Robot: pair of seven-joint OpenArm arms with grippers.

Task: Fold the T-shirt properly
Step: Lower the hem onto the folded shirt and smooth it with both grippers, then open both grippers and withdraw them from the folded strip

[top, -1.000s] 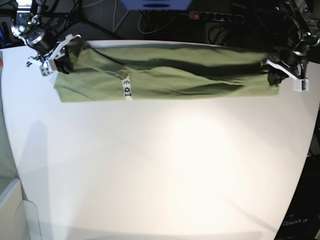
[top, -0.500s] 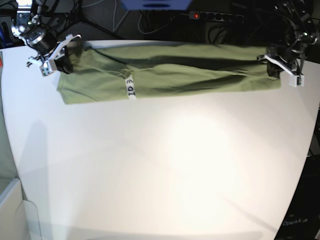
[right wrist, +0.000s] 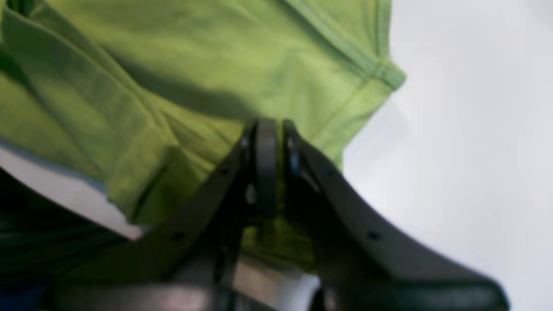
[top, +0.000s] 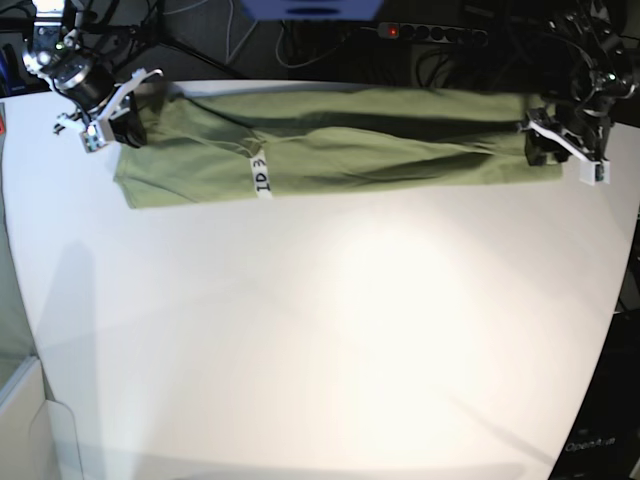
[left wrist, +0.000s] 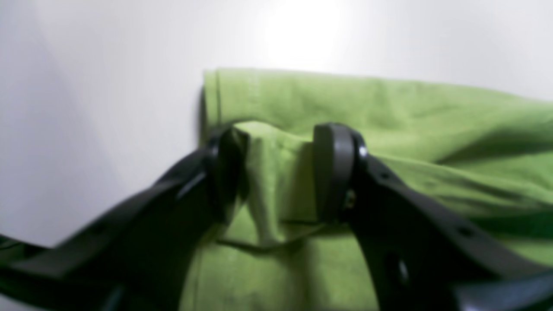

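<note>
One green T-shirt [top: 340,145] lies as a long band across the white tabletop [top: 320,330]. The left gripper [left wrist: 276,172] straddles its edge, spread; the right gripper [right wrist: 274,168] pinches its other end.

The T-shirt [top: 340,150] is soft, matt green cloth with stitched hems. Beneath it, the desk [top: 320,340] is smooth, white and faintly glossy.

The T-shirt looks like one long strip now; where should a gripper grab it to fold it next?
Probably by its short ends. The T-shirt lies flat as a long band, so pinch each end's hemmed edge from outside. The right gripper already pinches one; the left gripper straddles a raised fold, jaws apart.
</note>
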